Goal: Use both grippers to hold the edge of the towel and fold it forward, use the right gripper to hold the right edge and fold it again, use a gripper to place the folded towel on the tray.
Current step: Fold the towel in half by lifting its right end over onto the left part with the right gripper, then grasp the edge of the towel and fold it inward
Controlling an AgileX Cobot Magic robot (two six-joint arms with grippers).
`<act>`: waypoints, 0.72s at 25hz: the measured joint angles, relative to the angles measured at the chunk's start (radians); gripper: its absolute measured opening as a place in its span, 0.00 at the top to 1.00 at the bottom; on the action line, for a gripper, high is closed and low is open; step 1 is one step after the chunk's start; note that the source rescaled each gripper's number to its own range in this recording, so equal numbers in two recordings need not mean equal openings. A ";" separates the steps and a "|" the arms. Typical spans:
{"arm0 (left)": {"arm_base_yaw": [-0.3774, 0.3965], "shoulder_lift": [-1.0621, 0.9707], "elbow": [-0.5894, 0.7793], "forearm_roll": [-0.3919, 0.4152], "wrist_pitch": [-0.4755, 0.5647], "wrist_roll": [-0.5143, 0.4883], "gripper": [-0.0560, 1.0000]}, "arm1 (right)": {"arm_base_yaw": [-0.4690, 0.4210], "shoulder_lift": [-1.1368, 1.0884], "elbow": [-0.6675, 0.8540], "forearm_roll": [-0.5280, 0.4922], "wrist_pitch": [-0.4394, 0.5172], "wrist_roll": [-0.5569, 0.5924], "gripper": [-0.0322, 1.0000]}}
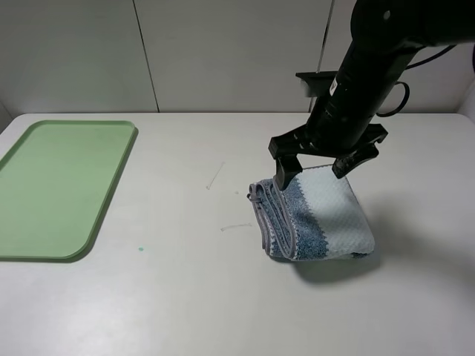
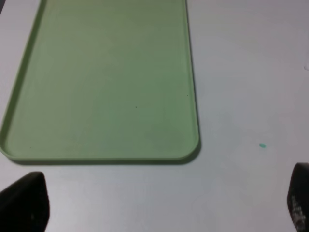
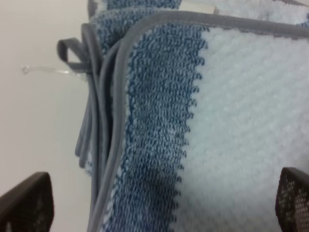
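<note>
Soft, light and floppy, the towel (image 1: 320, 216) probably wants pinching through its stacked hems (image 1: 262, 213) on the left; right gripper (image 1: 323, 165) above it and left gripper (image 2: 161, 205) both show jaws spread.

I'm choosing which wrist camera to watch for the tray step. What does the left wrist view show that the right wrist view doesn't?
Only the left wrist view: the green tray and a small green speck on the table.
Only the right wrist view: the folded striped towel, close up, its grey hem stacked in layers.
Both: the pale table, and that arm's own dark fingers spread wide with nothing gripped, on the left gripper and the right gripper.
</note>
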 joint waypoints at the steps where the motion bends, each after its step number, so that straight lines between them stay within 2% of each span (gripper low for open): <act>1: 0.000 0.000 0.000 0.000 0.000 0.000 0.01 | 0.000 0.000 -0.022 0.000 0.028 -0.006 0.00; 6: 0.000 0.000 0.000 0.000 0.000 0.001 0.01 | 0.000 -0.013 -0.093 -0.005 0.181 -0.051 0.00; 10: 0.000 0.000 0.000 0.000 0.000 0.001 0.01 | 0.000 -0.080 -0.093 -0.018 0.244 -0.063 0.00; 18: 0.000 0.000 0.000 0.000 0.000 0.001 0.01 | 0.000 -0.285 -0.086 -0.028 0.265 -0.065 0.00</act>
